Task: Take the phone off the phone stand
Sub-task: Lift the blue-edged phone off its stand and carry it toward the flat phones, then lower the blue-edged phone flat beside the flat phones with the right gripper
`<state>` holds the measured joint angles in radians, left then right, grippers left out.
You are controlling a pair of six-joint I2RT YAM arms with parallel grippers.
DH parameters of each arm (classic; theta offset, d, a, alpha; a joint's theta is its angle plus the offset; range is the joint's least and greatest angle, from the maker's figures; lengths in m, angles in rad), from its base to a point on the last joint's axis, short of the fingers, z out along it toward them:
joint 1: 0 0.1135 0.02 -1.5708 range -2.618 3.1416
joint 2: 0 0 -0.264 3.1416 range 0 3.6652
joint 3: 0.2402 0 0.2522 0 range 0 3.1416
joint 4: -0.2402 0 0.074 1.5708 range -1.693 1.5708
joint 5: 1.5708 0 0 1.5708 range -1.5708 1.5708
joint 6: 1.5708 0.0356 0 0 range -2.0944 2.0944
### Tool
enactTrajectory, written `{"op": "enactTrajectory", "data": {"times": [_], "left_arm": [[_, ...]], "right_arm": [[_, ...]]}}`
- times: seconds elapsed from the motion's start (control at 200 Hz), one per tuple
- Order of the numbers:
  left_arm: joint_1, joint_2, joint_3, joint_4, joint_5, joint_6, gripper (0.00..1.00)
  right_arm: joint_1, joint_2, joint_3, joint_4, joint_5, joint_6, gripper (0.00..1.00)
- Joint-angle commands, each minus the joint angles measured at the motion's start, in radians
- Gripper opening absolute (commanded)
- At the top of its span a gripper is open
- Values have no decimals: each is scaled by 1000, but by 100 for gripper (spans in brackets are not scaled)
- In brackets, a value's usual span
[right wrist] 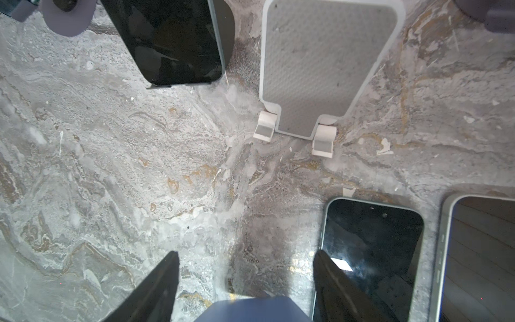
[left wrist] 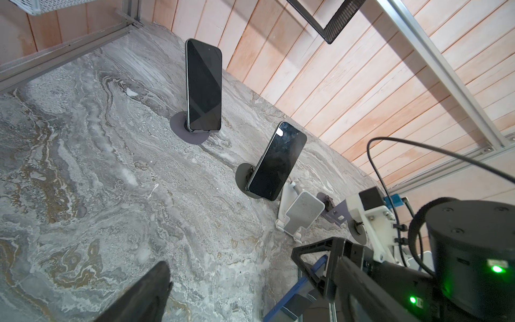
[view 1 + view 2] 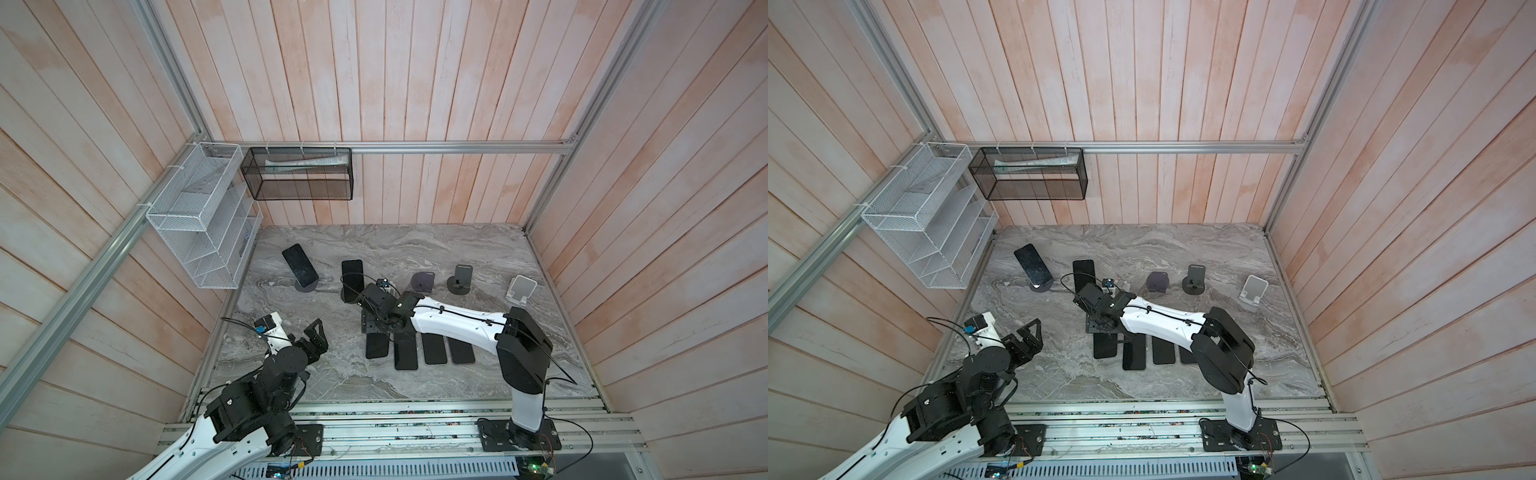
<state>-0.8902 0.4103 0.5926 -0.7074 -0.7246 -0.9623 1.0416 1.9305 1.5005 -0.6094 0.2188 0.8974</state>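
Observation:
Two dark phones stand upright on round stands at the back left: one phone (image 3: 300, 266) (image 2: 204, 83) on its stand (image 2: 178, 125), the other phone (image 3: 352, 279) (image 2: 278, 161) beside it. Just right of them is an empty white stand (image 1: 326, 64) (image 2: 302, 217). My right gripper (image 3: 376, 328) (image 1: 246, 252) hangs low in front of that stand, its jaws wide on the end of a blue-edged phone (image 1: 250, 309) (image 2: 295, 287) at the left end of a row of flat phones. The phone's end and bare table show between its fingertips. My left gripper (image 3: 316, 336) (image 2: 231, 259) is open and empty at the front left.
Three more phones (image 3: 406, 351) (image 1: 370, 251) lie flat in the row under the right arm. Empty stands stand at the back right: purple (image 3: 423, 281), dark (image 3: 460, 280), white (image 3: 521, 289). A white wire rack (image 3: 199, 216) and a black mesh basket (image 3: 299, 174) hang on the walls.

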Motion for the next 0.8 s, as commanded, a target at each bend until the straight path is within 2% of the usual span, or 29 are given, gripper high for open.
{"op": "enactTrajectory", "data": {"times": [0.0, 0.795], "left_arm": [[4, 18, -4, 8, 13, -1, 94], [3, 88, -14, 91, 30, 19, 94]], "right_arm": [[-8, 32, 7, -20, 5, 15, 61], [-19, 144, 10, 19, 6, 55, 61]]}}
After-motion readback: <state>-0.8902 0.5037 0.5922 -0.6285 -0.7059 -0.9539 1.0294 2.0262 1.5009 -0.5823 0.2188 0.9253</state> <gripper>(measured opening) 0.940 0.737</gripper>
